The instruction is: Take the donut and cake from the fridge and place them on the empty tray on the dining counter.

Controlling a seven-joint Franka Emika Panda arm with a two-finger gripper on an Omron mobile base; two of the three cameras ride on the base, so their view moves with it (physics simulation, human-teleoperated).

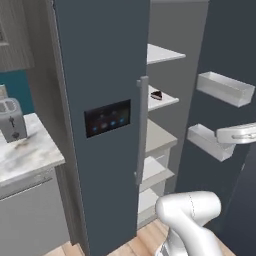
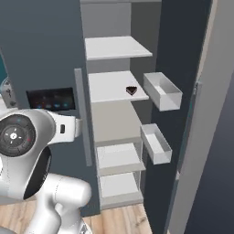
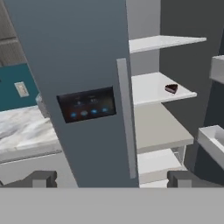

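Note:
The tall slate-blue fridge (image 1: 100,60) (image 2: 41,45) (image 3: 74,48) has its right door swung open and its left door, with the black lit panel (image 3: 87,105), closed. The cake (image 1: 156,94) (image 2: 131,90) (image 3: 171,88), a small dark wedge, sits near the front right edge of the second shelf. My gripper (image 3: 114,179) is open and holds nothing. It hangs well back from the fridge and faces the closed door's grey handle (image 3: 125,118). The donut, the tray and the dining counter are out of view.
Two pale door bins (image 2: 162,91) (image 2: 156,144) jut from the open right door beside the shelves. A marble counter (image 1: 30,150) on grey cabinets carries a toaster (image 1: 12,120) left of the fridge. Wooden floor lies below.

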